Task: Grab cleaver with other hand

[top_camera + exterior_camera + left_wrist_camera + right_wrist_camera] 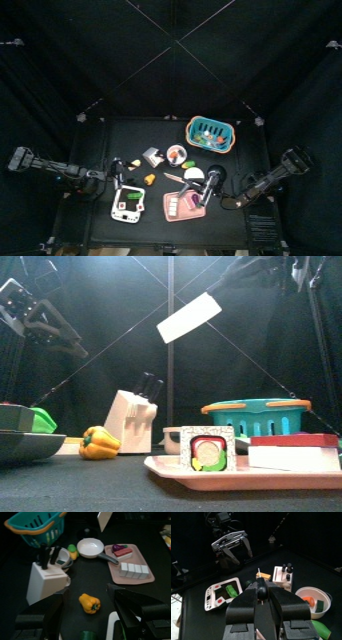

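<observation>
right gripper fills the near foreground of its own wrist view, its two black jaws clenched on the dark handle of the cleaver. from here the tool shows only edge-on, as a thin pale line rising between the jaws.

the front view shows what that view hides: the cleaver's broad white blade, tilted, held high in the air above the middle of the table, touching nothing else.

left gripper hangs in the air opposite, well apart from the cleaver, its jaws spread wide and empty. its own wrist view looks down between those open jaws and catches just a corner of the white blade at the picture's edge.

judging by its look, the cleaver is a toy: probably light, stiff and not fragile, with smooth flat faces that could slip. the safest hold is likely a pinch across the flat of the blade, or on any handle length left free by the right jaws. how much handle is free cannot be told.

below on the table, the left wrist view shows a yellow pepper, a white knife block, a white bowl, a teal basket and a pink tray. the top view places the basket near the table's far right corner and the pink tray by its front edge.
</observation>
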{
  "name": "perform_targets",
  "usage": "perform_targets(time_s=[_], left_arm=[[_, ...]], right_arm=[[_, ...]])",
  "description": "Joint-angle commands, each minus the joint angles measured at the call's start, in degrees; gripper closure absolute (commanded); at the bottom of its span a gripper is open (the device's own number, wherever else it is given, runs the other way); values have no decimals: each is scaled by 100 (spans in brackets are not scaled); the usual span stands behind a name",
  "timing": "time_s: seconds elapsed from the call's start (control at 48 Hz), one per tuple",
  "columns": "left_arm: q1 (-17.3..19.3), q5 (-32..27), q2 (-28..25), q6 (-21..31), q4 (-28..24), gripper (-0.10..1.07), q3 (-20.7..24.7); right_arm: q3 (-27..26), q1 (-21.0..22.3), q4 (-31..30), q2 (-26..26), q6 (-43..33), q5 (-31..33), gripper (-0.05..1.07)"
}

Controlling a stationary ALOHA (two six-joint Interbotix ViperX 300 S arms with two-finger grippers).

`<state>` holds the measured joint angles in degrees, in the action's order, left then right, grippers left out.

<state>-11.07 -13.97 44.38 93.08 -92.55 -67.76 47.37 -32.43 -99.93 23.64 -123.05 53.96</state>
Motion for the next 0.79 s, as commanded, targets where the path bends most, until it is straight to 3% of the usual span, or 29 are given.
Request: perform_targets(time_s=[0.0, 0.229, 0.479, 0.771], left_arm=[[-97, 9, -35, 18, -141, 2, 255], [-132, 26, -237, 9, -325, 2, 615], [-185, 9, -993, 9, -624, 2, 1310], [-606, -334, -1107, 26, -1081, 2, 1670]], right_arm=[[-26, 44, -9, 185, -35, -18, 59], [-35, 334, 167, 185, -26, -264, 59], [-167, 343, -79, 193, 18, -721, 59], [-141, 334, -202, 246, 35, -967, 59]])
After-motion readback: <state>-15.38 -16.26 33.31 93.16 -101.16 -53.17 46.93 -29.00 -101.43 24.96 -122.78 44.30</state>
